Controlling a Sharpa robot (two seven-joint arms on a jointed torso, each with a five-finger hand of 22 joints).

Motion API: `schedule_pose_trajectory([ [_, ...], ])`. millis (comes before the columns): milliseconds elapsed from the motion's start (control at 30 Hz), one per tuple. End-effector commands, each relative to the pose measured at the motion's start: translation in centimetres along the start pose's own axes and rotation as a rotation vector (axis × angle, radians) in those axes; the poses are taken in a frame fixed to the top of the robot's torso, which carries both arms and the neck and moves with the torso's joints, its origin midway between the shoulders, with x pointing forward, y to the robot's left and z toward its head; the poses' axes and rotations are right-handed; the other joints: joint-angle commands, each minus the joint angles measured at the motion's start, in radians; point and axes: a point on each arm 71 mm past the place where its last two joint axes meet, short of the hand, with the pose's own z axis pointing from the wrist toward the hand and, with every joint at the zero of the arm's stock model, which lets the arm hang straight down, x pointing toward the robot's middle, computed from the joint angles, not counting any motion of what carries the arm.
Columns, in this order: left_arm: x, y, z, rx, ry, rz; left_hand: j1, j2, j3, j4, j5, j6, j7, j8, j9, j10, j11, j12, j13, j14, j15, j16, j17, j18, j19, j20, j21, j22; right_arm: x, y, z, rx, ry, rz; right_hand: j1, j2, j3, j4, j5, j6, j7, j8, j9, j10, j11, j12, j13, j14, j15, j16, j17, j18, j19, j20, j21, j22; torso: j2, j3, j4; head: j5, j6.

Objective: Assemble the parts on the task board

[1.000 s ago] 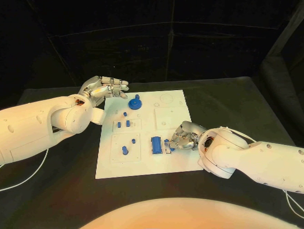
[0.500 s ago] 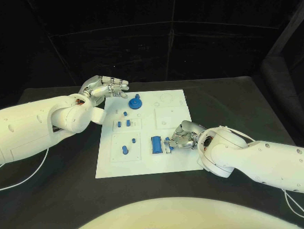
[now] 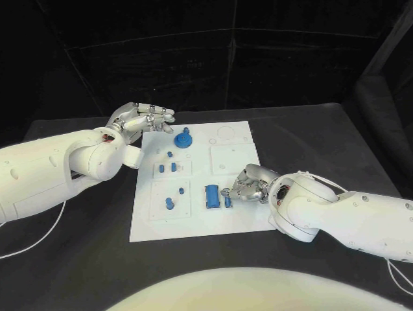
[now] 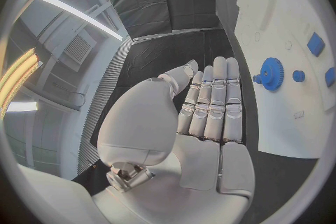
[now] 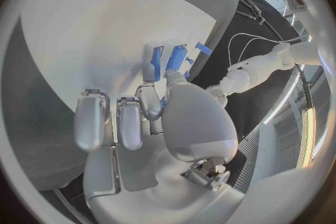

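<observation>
Over on the left, the robot's left hand (image 3: pixel 142 118) hovers just off the far left corner of the flat white rectangular task board (image 3: pixel 239 223), above the black counter (image 3: pixel 85 259); seen from its own wrist, the left hand (image 4: pixel 210 109) lies flat with its fingers straight and side by side, grasping nothing. Just beside it, near the board's far edge, sits the round blue toothed gear part with a small knob (image 3: pixel 184 139), and the left wrist view shows the same gear (image 4: pixel 271 73) lying on the white plate close to the fingertips but apart from them. Nearer along the board's left half come a few small blue peg-like parts (image 3: pixel 169 167) standing in their recesses, and then two more small blue pieces (image 3: pixel 174 198) in the panel closest to the robot. Toward the middle of the board lies a longer blue rectangular block part (image 3: pixel 212 195), flat on its side. Right beside it, the right hand (image 3: pixel 246 186) hovers over the board with its fingers curled down, its fingertips above a smaller narrow blue bar part (image 3: pixel 229 201) that sits just beside the long block. From the right wrist, the right hand (image 5: pixel 150 117) reaches toward these two blue pieces (image 5: pixel 173 59), lying next to each other on the white surface.
</observation>
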Motion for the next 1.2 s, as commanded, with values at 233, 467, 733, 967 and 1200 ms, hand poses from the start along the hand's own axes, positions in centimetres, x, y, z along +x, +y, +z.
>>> schedule_pose_trajectory([
  [233,0.1,-0.1,0.0,0.005,0.013,-0.002,-0.009,0.001,-0.008,0.001,-0.002,-0.009,0.001,0.003,-0.001,-0.007,0.001,0.005,-0.001,-0.001,0.006,-0.007,-0.001,0.011,-0.002,0.008,-0.006,-0.001,0.0,0.4,-0.2,-0.032,0.003,-0.019,-0.011,-0.002,-0.008,0.0,-0.007,0.006,0.002,0.005,0.002,0.005,-0.001,0.005,0.002,0.075,-0.008,0.004,0.124,-0.008,0.005,-0.006,0.006,0.002,0.0,-0.0004,-0.0001,-0.001,-0.001],
  [467,0.1,-0.1,0.0,0.004,0.012,-0.002,-0.009,0.001,-0.008,0.001,-0.002,-0.009,0.001,0.003,-0.001,-0.007,0.001,0.005,-0.001,-0.001,0.006,-0.007,-0.001,0.011,-0.002,0.008,-0.006,-0.001,-0.3,0.2,-0.3,-0.041,-0.022,-0.022,-0.01,-0.002,-0.009,-0.001,-0.009,0.005,0.002,0.006,0.003,0.004,-0.001,0.002,-0.001,0.075,-0.008,0.003,0.123,-0.007,0.005,-0.006,0.005,0.001,0.0,-0.0004,0.0007,-0.002,-0.001],
  [733,0.0,-0.1,0.0,0.004,0.011,-0.002,-0.009,0.001,-0.008,0.001,-0.002,-0.009,0.001,0.003,-0.001,-0.007,0.001,0.005,-0.001,-0.001,0.006,-0.007,-0.001,0.011,-0.002,0.008,-0.006,-0.001,-1.6,0.0,-0.6,-0.147,-0.134,-0.01,0.06,-0.016,-0.02,-0.036,-0.008,-0.128,0.048,-0.075,-0.028,-0.028,0.033,-0.058,-0.036,0.071,0.015,-0.008,0.107,-0.006,-0.003,0.008,-0.004,-0.011,0.0,-0.0009,-0.0004,-0.001,0.002],
  [967,0.0,-0.1,0.0,0.005,0.011,-0.002,-0.009,0.001,-0.008,0.001,-0.002,-0.009,0.001,0.003,-0.001,-0.007,0.001,0.005,-0.001,-0.001,0.006,-0.007,-0.001,0.011,-0.002,0.008,-0.006,-0.001,-2.1,0.7,-1.2,-0.305,-0.186,-0.073,0.19,0.011,0.015,-0.102,-0.117,-0.183,0.085,-0.147,-0.077,-0.039,0.064,-0.064,-0.039,0.071,0.043,-0.008,0.107,-0.005,-0.006,0.036,-0.004,-0.011,0.0,-0.0003,-0.0004,-0.002,0.003],
  [1200,0.0,-0.1,0.0,0.006,0.011,-0.002,-0.009,0.001,-0.008,0.001,-0.002,-0.009,0.001,0.003,-0.001,-0.007,0.001,0.005,-0.001,-0.001,0.006,-0.007,-0.001,0.011,-0.002,0.008,-0.006,-0.001,-2.1,1.0,-1.3,-0.386,-0.188,-0.145,0.295,0.028,0.08,-0.164,-0.126,-0.18,0.098,-0.197,-0.128,-0.052,0.072,-0.074,-0.044,0.07,0.051,-0.009,0.106,-0.004,-0.009,0.046,-0.004,-0.011,0.0,-0.0002,0.0003,-0.003,0.002],
])
